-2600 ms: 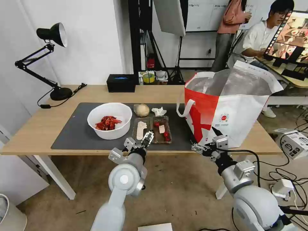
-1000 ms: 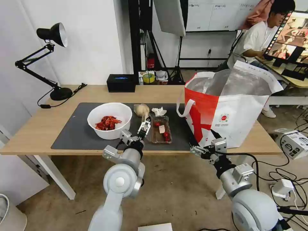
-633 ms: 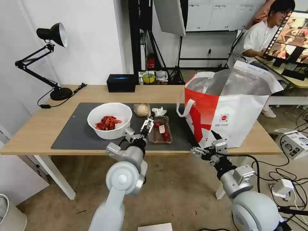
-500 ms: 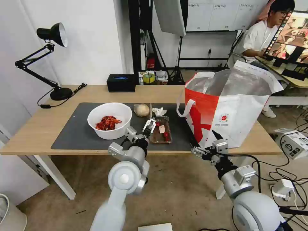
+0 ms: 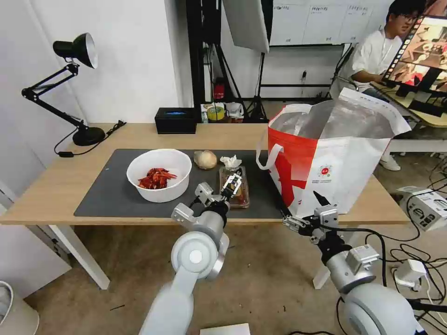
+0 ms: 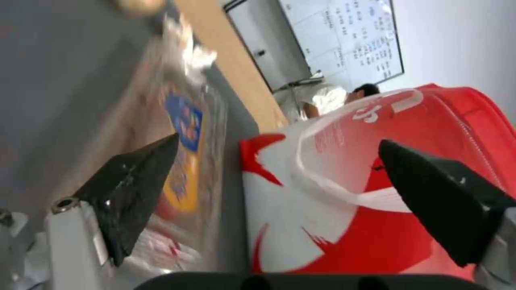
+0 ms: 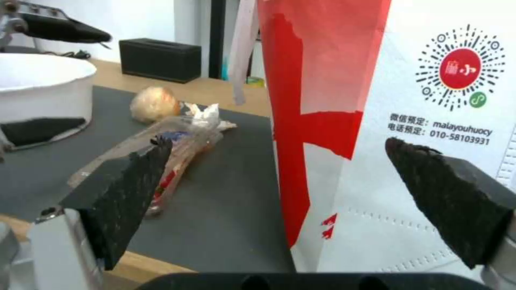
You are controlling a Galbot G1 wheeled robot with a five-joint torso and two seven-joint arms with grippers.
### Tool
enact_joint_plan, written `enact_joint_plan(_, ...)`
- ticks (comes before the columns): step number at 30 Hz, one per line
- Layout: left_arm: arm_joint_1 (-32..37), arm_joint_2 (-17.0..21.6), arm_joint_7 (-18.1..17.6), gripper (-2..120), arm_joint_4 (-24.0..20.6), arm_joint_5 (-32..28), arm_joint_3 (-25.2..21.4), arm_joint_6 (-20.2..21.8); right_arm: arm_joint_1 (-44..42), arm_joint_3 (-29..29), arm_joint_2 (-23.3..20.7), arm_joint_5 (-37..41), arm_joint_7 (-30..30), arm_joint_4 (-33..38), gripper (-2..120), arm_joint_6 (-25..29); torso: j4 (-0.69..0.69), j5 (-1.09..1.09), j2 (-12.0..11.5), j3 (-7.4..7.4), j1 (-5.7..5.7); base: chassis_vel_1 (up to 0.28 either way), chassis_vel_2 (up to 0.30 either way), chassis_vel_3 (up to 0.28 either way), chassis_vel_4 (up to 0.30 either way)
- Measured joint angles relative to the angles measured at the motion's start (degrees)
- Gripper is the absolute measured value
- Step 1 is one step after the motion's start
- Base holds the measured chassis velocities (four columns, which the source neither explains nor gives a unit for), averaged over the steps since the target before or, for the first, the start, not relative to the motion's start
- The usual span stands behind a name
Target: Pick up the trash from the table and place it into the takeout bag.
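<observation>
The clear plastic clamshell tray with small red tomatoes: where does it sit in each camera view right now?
Head view: clear plastic clamshell tray on the dark grey mat, between white bowl and red-and-white takeout bag, under the left gripper.
Left wrist view: tray beside one open finger.
Right wrist view: tray left of the bag.
Shared landmark: crumpled white tissue at the tray's far end.

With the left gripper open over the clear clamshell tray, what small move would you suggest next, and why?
Probably lower the left gripper and close on the clear plastic clamshell tray: its fingers are spread and hold nothing, and the tray lies on the dark grey mat beside the red-and-white takeout bag.
</observation>
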Motion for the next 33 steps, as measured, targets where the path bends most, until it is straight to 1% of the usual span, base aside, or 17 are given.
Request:
enact_joint_plan(1, 0.00, 0.00, 0.00, 100, 0.00, 0.00, 0.00, 0.00, 0.00, 0.00, 0.00, 0.00, 0.00, 0.00, 100, 0.00, 0.00, 0.00, 0.00, 0.00, 0.00, 0.000, 0.000, 0.000, 0.000)
enact_joint_plan(4, -0.69, 6.22, 4.92, 87, 0.49, 6.67, 0.07, 1.33, 0.44, -0.40, 0.25, 0.03, 0.00, 0.00, 100, 0.02, 0.01, -0.01, 0.00, 0.00, 0.00, 0.000, 0.000, 0.000, 0.000)
enact_joint_plan(5, -0.69, 6.22, 4.92, 87, 0.49, 6.67, 0.07, 1.33, 0.44, -0.40, 0.25, 0.03, 0.00, 0.00, 100, 0.02, 0.01, -0.01, 0.00, 0.00, 0.00, 0.000, 0.000, 0.000, 0.000)
enact_joint_plan(9, -5.44, 16.97, 12.29, 69, 1.93, 15.95, 1.84, 2.23, 1.52, -1.12, -0.33, 2.68, 0.21, -0.27, 100, -0.07, 0.00, -0.01, 0.00, 0.00, 0.00, 0.000, 0.000, 0.000, 0.000)
enact_joint_plan(10, -5.44, 16.97, 12.29, 69, 1.93, 15.95, 1.84, 2.23, 1.52, -1.12, -0.33, 2.68, 0.21, -0.27, 100, -0.07, 0.00, -0.01, 0.00, 0.00, 0.00, 0.000, 0.000, 0.000, 0.000)
enact_joint_plan(12, -7.46, 21.01, 15.57, 61, 2.51, 18.46, 2.89, 2.31, 2.18, -1.78, -0.97, 3.77, 0.38, -0.62, 100, -0.13, 0.00, -0.02, 0.00, 0.01, 0.00, 0.000, 0.000, 0.000, 0.000)
enact_joint_plan(13, -7.46, 21.01, 15.57, 61, 2.51, 18.46, 2.89, 2.31, 2.18, -1.78, -0.97, 3.77, 0.38, -0.62, 100, -0.13, 0.00, -0.02, 0.00, 0.01, 0.00, 0.000, 0.000, 0.000, 0.000)
enact_joint_plan(15, -8.88, 24.66, 19.45, 49, 3.22, 21.42, 4.08, 2.28, 3.23, -2.87, -1.81, 4.82, 0.60, -1.20, 100, -0.19, 0.00, -0.01, 0.00, 0.01, 0.00, 0.000, 0.000, 0.000, 0.000)
enact_joint_plan(16, -8.88, 24.66, 19.45, 49, 3.22, 21.42, 4.08, 2.28, 3.23, -2.87, -1.81, 4.82, 0.60, -1.20, 100, -0.19, 0.00, -0.01, 0.00, 0.01, 0.00, 0.000, 0.000, 0.000, 0.000)
enact_joint_plan(18, -9.32, 26.75, 23.69, 37, 3.96, 24.26, 5.53, 1.66, 4.59, -3.60, -2.11, 6.63, 1.15, -1.68, 100, -0.53, 0.02, 0.00, 0.00, 0.01, 0.00, 0.000, 0.000, 0.000, 0.000)
enact_joint_plan(19, -9.32, 26.75, 23.69, 37, 3.96, 24.26, 5.53, 1.66, 4.59, -3.60, -2.11, 6.63, 1.15, -1.68, 100, -0.53, 0.02, 0.00, 0.00, 0.01, 0.00, 0.000, 0.000, 0.000, 0.000)
enact_joint_plan(22, -10.47, 27.19, 27.31, 22, 5.33, 26.71, 8.30, 0.96, 5.66, -3.82, -2.11, 9.03, 1.90, -2.06, 100, -1.07, -0.01, -0.01, 0.00, 0.01, 0.00, 0.000, 0.000, 0.000, 0.000)
enact_joint_plan(24, -10.86, 27.24, 28.08, 19, 5.67, 27.37, 9.09, 0.81, 6.01, -3.97, -2.19, 9.49, 1.97, -2.19, 100, -1.15, -0.01, 0.00, 0.00, 0.01, 0.00, 0.000, 0.000, 0.000, 0.000)
enact_joint_plan(26, -12.10, 27.43, 29.59, 8, 6.60, 28.75, 11.06, 0.73, 6.79, -4.28, -2.53, 10.92, 2.14, -2.43, 100, -1.26, 0.00, 0.00, 0.00, 0.01, 0.00, 0.000, 0.000, 0.000, 0.000)
enact_joint_plan(27, -12.10, 27.43, 29.59, 8, 6.60, 28.75, 11.06, 0.73, 6.79, -4.28, -2.53, 10.92, 2.14, -2.43, 100, -1.26, 0.00, 0.00, 0.00, 0.01, 0.00, 0.000, 0.000, 0.000, 0.000)
enact_joint_plan(29, -13.86, 27.88, 30.59, 0, 7.96, 29.60, 13.09, 0.75, 7.49, -4.56, -2.78, 13.17, 2.20, -2.62, 100, -1.34, 0.00, 0.00, 0.00, 0.00, 0.00, 0.000, 0.000, 0.000, 0.000)
enact_joint_plan(33, -17.12, 28.65, 31.07, 0, 10.37, 30.00, 16.13, 0.84, 8.68, -5.37, -2.74, 18.61, 2.46, -3.01, 100, -1.37, 0.00, 0.00, 0.00, 0.01, 0.00, 0.000, 0.000, 0.000, 0.000)
